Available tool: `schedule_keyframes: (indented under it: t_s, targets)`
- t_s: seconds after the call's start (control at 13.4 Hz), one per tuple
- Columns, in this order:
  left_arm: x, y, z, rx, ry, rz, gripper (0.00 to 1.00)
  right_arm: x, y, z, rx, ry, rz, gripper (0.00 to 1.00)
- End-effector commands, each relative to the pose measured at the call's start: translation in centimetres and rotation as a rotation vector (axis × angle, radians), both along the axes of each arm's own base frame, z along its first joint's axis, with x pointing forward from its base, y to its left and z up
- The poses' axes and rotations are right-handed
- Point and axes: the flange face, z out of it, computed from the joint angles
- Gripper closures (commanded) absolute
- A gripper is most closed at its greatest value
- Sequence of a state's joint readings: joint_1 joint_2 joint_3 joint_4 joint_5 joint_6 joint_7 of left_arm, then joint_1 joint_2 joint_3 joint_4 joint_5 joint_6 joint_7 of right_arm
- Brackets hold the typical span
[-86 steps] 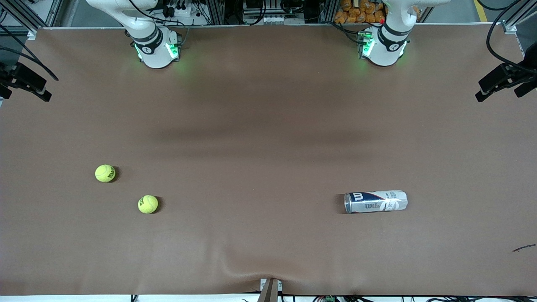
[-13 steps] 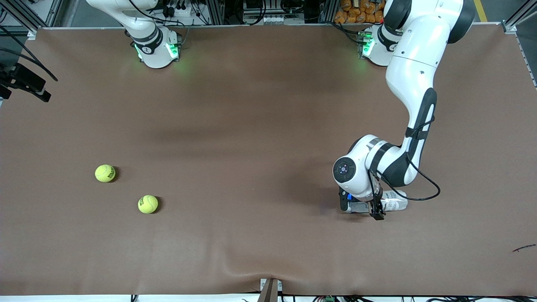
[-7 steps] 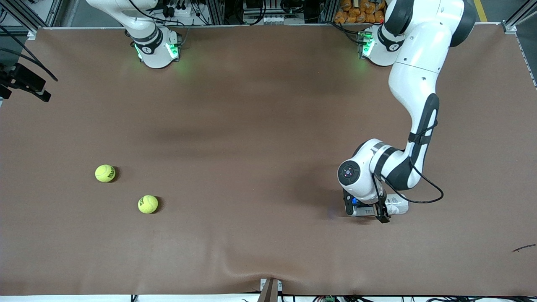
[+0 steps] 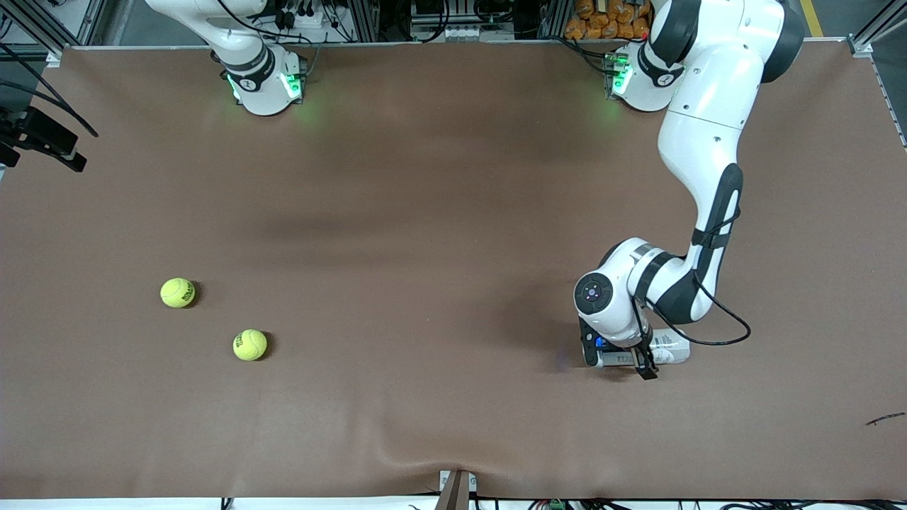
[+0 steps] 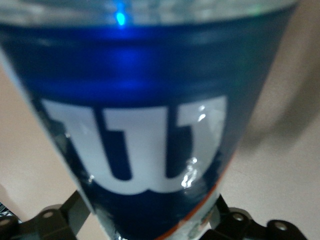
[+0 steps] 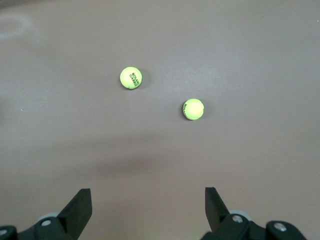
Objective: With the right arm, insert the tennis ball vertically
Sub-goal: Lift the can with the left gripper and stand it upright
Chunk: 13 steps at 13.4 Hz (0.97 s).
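Observation:
Two yellow-green tennis balls [image 4: 177, 292] [image 4: 249, 345] lie on the brown table toward the right arm's end; the right wrist view shows both [image 6: 131, 78] [image 6: 193, 109]. My right gripper [image 6: 147, 200] hangs high over the table, open and empty; in the front view only the right arm's base [image 4: 262, 78] and gripper show. A blue and white Wilson ball can [image 4: 669, 347] lies on its side toward the left arm's end. My left gripper [image 4: 616, 358] is down over the can [image 5: 135, 125], open, with one finger [image 5: 65, 220] on each side of it.
My black right gripper sticks out at the right arm's end of the table. The brown cover has a raised fold [image 4: 425, 460] near the front edge. A small dark scrap [image 4: 886, 419] lies near the left arm's end.
The left arm, at the right edge in the earliest frame, has come down over the can and in the last second slid slightly along it and lower. Balls and right arm unchanged.

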<state>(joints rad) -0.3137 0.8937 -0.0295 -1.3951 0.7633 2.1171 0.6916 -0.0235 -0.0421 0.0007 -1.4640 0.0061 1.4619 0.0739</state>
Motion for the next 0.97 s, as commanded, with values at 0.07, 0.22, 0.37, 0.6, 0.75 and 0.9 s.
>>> schedule_keyframes:
  t_s: [0.07,0.22,0.37,0.6,0.75,0.9]
  targets:
    - [0.1,-0.5,-0.4,0.002,-0.024,-0.022,0.32,0.0,-0.7,0.0,0.006,0.014,-0.002,0.0]
    - [0.1,-0.8,-0.3,-0.006,-0.029,-0.029,0.32,1.0,-0.8,-1.4,-0.004,0.042,-0.004,0.0]
    - [0.1,-1.7,0.7,-0.023,-0.03,-0.044,0.31,1.3,-0.4,-1.9,-0.003,0.048,0.004,0.0]
    - [-1.7,-7.7,2.5,-0.164,-0.006,-0.073,0.3,4.7,-0.4,-7.0,-0.018,0.126,0.009,0.0]
    - [-3.5,-12.9,4.8,-0.317,0.027,-0.055,0.3,8.0,-0.6,-11.8,-0.005,0.132,0.007,0.0]
    - [-5.0,-17.7,6.8,-0.501,0.034,-0.043,0.3,10.1,-0.2,-15.7,0.008,0.146,0.011,0.0]
